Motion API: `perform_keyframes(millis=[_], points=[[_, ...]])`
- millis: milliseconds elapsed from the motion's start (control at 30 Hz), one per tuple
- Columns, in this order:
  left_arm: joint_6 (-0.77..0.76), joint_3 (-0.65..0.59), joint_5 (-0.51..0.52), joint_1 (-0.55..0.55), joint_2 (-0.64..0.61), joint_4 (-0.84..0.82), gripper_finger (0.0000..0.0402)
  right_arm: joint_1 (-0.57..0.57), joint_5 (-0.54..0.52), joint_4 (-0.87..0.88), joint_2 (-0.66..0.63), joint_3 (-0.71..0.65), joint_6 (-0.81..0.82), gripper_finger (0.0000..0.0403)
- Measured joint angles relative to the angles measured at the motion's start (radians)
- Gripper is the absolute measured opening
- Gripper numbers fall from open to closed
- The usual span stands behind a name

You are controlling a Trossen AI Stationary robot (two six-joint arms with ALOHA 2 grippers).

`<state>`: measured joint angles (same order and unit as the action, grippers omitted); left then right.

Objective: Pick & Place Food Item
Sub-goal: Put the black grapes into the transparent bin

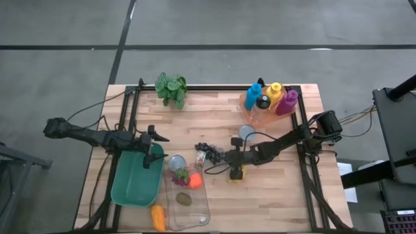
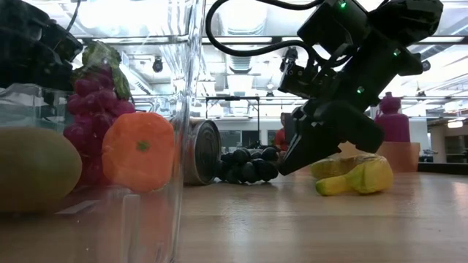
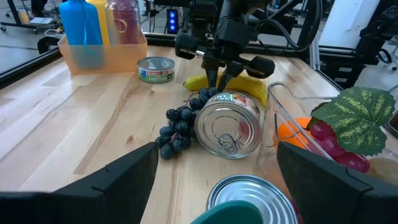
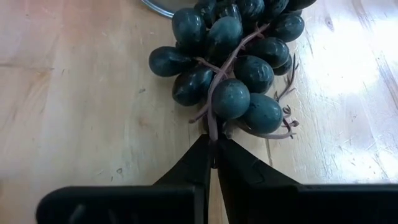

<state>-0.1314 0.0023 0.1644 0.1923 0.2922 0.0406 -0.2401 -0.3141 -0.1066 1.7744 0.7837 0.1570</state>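
We see the right end effector (image 4: 213,163) low over the wooden desk (image 1: 273,188), its two fingers clenched on the thin stem of the bunch of dark grapes (image 4: 233,62), which lies on the desk between a tin can on its side (image 3: 228,124) and a banana (image 2: 358,177). In the high view the right end effector (image 1: 224,156) sits just beside the grapes (image 1: 208,150) near the desk's middle. Close by we find a clear container (image 1: 198,218) holding an orange fruit (image 2: 139,150), red grapes (image 2: 91,109) and a green fruit (image 1: 184,199). The left end effector (image 1: 153,146) hangs released over a green bin (image 1: 127,188) at the desk's left side. At the far edge a tray of coloured bottles (image 1: 270,97) stands beside a small leafy plant (image 1: 171,88).
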Motion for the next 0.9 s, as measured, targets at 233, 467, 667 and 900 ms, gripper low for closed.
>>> perform_keyframes(millis=[233, 467, 667, 900], points=[[0.0, 0.0, 0.0, 0.0, 0.0, 0.0, 0.0336, 0.0, 0.001, 0.0, 0.0, 0.0, 0.005, 0.0017], [0.0, 0.0, 0.0, 0.0, 0.0, 0.0, 0.0336, 0.0, 0.005, 0.019, 0.0, 0.0, 0.037, 0.0018], [0.0, 0.0, 0.0, 0.0, 0.0, 0.0, 0.0336, 0.0, 0.005, 0.018, 0.0, 0.0, 0.037, 0.0018], [0.0, 0.0, 0.0, 0.0, 0.0, 0.0, 0.0336, 0.0, 0.015, 0.028, 0.0, 0.0, 0.065, 0.0018]])
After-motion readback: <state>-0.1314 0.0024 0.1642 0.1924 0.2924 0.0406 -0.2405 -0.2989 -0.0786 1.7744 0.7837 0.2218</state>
